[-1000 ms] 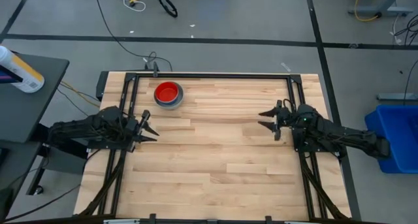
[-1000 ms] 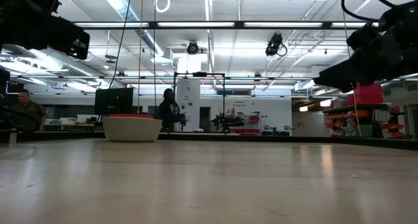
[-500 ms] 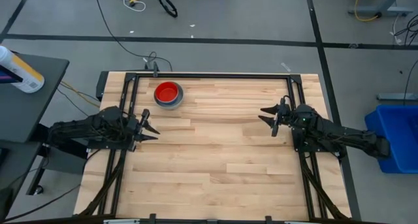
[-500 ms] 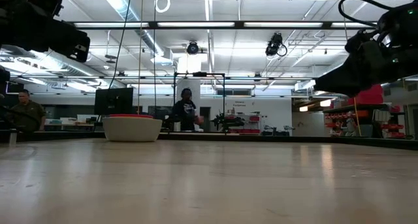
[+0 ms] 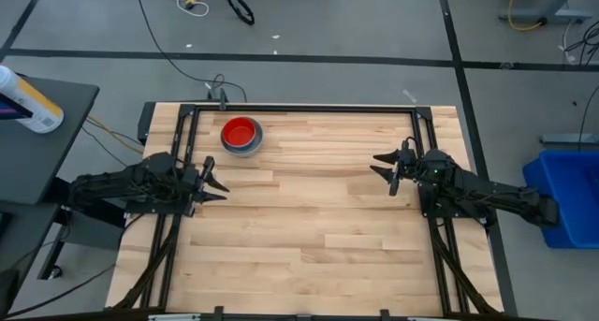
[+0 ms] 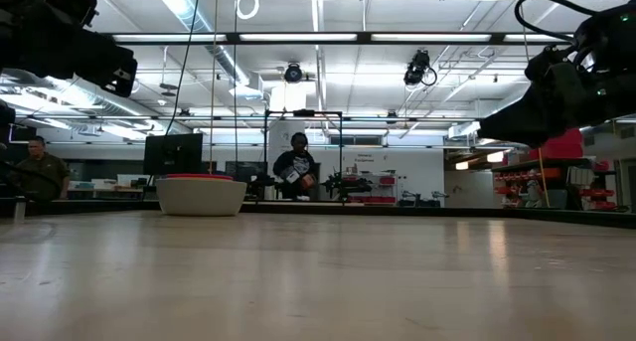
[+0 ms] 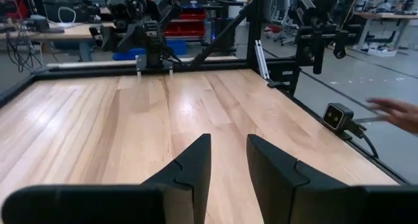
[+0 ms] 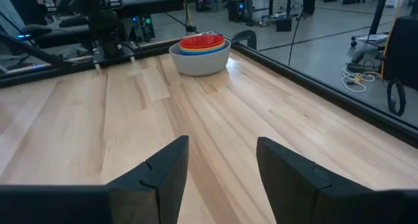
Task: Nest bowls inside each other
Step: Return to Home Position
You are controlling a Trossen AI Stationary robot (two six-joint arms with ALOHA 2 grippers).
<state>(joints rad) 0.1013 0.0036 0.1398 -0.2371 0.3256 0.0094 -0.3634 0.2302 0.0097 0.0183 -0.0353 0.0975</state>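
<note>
The bowls point(image 5: 241, 136) sit nested in one stack at the table's far left. The red bowl is on top, yellow and light blue rims point(image 8: 200, 49) show under it, and the grey bowl point(image 6: 202, 197) is outermost with its base on the wood. My left gripper point(image 5: 217, 183) hovers at the left edge, a little nearer than the stack. It is open and points right, with nothing between its fingers point(image 7: 228, 165). My right gripper point(image 5: 382, 168) hovers at the right side, open and empty point(image 8: 222, 165), and faces the stack across the table.
Black frame rails point(image 5: 299, 109) run along the table's far, left and right edges, and a small camera point(image 7: 338, 116) is mounted on the near rail. A person's hand point(image 7: 398, 113) shows beyond that rail. A blue bin point(image 5: 566, 195) stands on the floor to the right.
My right gripper has swung its fingertips a little toward the table's far edge, toward the bowls, while its arm has stayed in place. The stack and my left gripper have not moved. A person in the room behind has walked to the right.
</note>
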